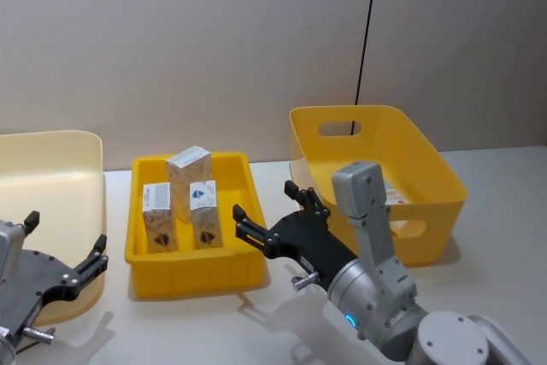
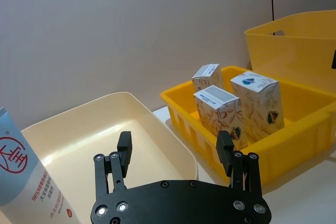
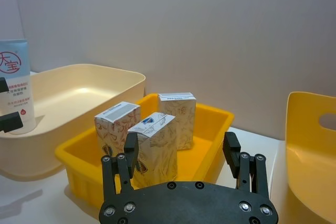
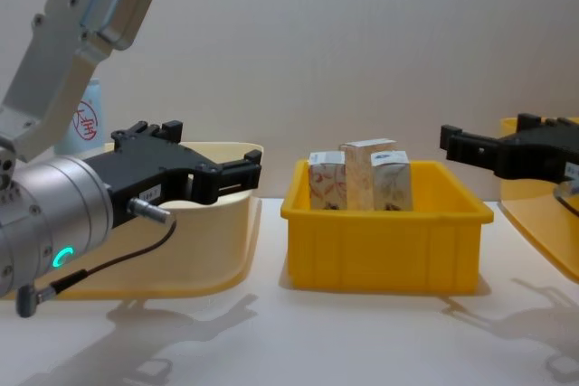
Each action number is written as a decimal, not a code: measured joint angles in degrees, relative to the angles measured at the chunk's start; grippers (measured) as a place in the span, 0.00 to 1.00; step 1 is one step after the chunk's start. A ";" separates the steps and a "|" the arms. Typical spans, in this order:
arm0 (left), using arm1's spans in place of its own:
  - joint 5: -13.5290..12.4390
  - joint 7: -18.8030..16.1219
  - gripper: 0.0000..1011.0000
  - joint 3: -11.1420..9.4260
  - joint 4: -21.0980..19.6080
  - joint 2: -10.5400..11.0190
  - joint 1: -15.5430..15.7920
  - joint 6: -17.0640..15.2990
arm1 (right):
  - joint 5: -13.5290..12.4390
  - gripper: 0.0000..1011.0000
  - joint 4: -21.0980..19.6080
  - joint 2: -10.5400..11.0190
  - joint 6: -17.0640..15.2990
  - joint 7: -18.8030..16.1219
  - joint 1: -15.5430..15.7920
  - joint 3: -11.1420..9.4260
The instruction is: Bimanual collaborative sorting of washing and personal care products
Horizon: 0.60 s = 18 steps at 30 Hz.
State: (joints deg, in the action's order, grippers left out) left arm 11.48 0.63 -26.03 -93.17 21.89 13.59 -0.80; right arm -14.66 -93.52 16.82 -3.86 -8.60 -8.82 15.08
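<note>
Left hand (image 1: 67, 235), spread wide, empty, held at cream bin (image 1: 51, 160) near rim; right hand (image 1: 267, 203), likewise open, nothing gripped, held beside right edge of yellow tray (image 1: 192, 273) w/ cartons (image 1: 190, 198).

1. Three containers sit in a row on the surface (image 1: 504, 237): left bin (image 1: 51, 147), middle tray (image 1: 192, 275), right bin (image 1: 427, 160).
2. In the middle tray, three cartons (image 1: 189, 168) stand upright, one far and two side by side nearer.
3. A tube (image 3: 13, 85) stands at the left bin's left end; in it or beside it, can't tell.
4. The left claw (image 1: 67, 232) is at the left bin's near side, and the right claw (image 1: 265, 200) is between tray and right bin.
</note>
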 joint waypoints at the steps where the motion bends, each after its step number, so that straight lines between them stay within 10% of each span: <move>1: 0.00 0.00 0.99 0.00 0.00 0.01 0.00 0.00 | 0.01 0.99 0.15 -0.05 -0.08 -0.08 -0.14 0.04; 18: 0.00 0.00 0.99 0.00 0.00 0.00 0.00 0.00 | 1.13 0.99 3.17 -1.67 -1.50 -1.07 -3.00 0.89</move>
State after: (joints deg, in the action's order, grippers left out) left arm 11.48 0.63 -26.03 -93.17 21.89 13.59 -0.80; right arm -13.54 -90.35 15.15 -5.36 -9.67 -11.82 15.97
